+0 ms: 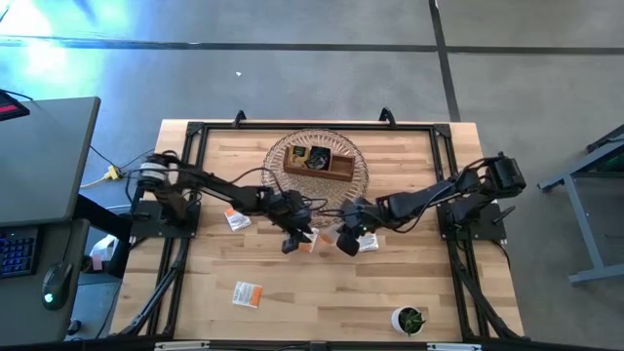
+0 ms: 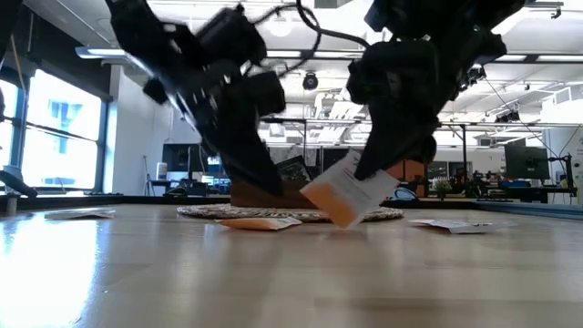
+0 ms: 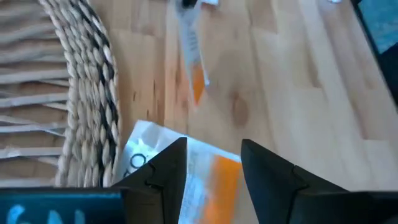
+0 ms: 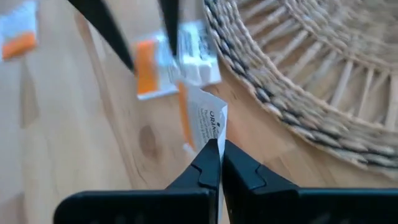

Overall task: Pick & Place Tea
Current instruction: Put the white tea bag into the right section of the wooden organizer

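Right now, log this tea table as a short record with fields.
right pincer: shut on a white-and-orange sachet, lifted at an angle beside the woven mat
left pincer: open, over another sachet lying flat by the mat's edge
wooden tray: on the mat, dark sachets inside
loose sachets: one near the front edge
plant pot: front right corner

1. The white-and-orange paper tea sachet (image 4: 208, 124), pinched by one corner in the closed tips of the right gripper (image 4: 219, 163), carries black print on its white face. The letters "ORAN" can be read there, running toward 12 o'clock from the fingertips; the rest of the word is cut off at the sachet's edge.
2. A second white-and-orange paper sachet (image 3: 186, 171), lying flat on the table under the left gripper's spread fingers, shows dark round marks on its white corner, too blurred to read.
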`<state>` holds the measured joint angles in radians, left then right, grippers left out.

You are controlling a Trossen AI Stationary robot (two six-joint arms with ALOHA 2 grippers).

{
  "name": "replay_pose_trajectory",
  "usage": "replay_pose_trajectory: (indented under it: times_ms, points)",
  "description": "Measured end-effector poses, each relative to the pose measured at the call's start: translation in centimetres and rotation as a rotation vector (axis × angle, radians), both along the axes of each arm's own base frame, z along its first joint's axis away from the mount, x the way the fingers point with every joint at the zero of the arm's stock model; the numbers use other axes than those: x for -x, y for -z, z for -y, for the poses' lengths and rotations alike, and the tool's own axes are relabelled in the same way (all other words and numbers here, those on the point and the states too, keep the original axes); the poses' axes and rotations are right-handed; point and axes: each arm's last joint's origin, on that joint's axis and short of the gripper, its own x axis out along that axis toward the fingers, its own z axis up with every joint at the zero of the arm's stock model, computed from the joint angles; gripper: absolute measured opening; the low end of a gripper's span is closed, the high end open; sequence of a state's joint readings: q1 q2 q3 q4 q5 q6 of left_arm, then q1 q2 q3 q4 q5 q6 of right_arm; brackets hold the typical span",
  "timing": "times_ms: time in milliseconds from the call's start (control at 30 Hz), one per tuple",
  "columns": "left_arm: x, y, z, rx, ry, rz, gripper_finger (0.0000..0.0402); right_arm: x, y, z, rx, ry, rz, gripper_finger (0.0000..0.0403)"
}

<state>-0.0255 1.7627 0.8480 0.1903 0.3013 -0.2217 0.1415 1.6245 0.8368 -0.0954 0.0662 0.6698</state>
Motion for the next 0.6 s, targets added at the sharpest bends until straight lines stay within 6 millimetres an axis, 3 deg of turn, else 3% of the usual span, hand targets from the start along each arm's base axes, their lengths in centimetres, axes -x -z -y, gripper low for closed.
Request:
replay_pose_trajectory:
  times_ms: [100,233,500,600]
  points:
    - [1.1,-1.0,-0.1,-0.016,-0.021,-0.077,0.0149,0.3,-0.1,0.0,0.000,0.003,-0.017,0.0002]
    - [2.9,-3.6,0.3,-0.009,-0.007,-0.112,0.0148,0.4,-1.9,0.4,0.086,0.018,0.027,0.0001]
    - [7.2,-10.1,1.9,-0.067,-0.006,0.017,0.0148,0.1,-12.0,4.0,0.531,0.049,-0.098,0.0001]
    - [8.6,-12.0,2.0,-0.101,-0.041,0.089,0.0147,-0.5,-14.9,6.3,0.594,0.048,-0.134,0.0000]
